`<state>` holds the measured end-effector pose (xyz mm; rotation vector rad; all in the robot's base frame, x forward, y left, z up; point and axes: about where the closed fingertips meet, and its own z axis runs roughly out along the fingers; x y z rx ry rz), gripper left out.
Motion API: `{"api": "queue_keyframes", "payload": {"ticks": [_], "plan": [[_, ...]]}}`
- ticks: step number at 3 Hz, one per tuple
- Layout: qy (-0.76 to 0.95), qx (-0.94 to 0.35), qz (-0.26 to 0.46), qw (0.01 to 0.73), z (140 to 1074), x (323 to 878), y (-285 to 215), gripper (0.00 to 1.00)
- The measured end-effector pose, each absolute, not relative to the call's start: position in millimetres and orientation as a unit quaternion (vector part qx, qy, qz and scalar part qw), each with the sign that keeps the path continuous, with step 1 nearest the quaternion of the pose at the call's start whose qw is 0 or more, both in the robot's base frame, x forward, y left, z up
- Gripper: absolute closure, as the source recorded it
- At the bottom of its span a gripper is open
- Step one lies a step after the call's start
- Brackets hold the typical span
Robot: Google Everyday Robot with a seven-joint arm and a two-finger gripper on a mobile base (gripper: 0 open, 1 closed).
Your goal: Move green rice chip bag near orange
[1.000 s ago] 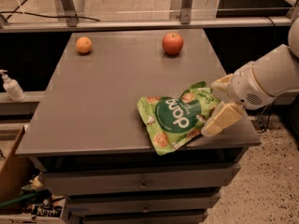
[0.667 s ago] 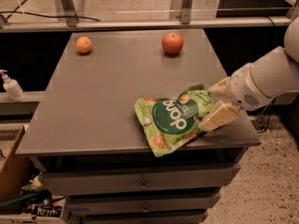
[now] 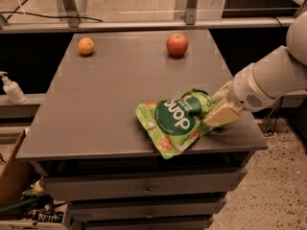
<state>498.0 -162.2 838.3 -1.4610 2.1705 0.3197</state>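
— Where's my pincer?

— Your pincer (image 3: 217, 104) is at the right of the frame, a little below the middle. It sits on the end of the white arm (image 3: 273, 78) that reaches in from the right edge. Its tan fingers (image 3: 221, 116) are clamped on the right end of the bag (image 3: 175, 121), the slimmer one showing above the pouch's edge and the broader one below it.

— And the bag itself?

— You'll find it on the lower right part of the counter (image 3: 110, 109), close to the front edge, with its lower corner jutting just past that edge. The printed face is up, and the dark green circle with white lettering reads upside down from here. The left part lies on the counter. I can't tell you whether the gripped end is raised off the surface.

— Where's the orange?

— Look to the upper left of the frame. The orange (image 3: 86, 46) sits near the far left corner of the counter, well apart from the bag, with bare counter between them.

— Anything else up there?

— You have an apple (image 3: 177, 44) at the upper middle, near the far edge, to the right of the orange and apart from it. A bottle (image 3: 10, 87) stands at the left edge of the frame, off the counter, and drawers (image 3: 144, 190) run below the counter at the bottom
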Motion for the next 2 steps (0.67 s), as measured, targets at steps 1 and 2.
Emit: {"api": "queue_keyframes", "payload": {"ticks": [1, 2], "plan": [[0.805, -0.526, 0.111, 0.251, 849, 508, -162, 1.00], [0.822, -0.499, 0.105, 0.255, 866, 525, -161, 1.00]]}}
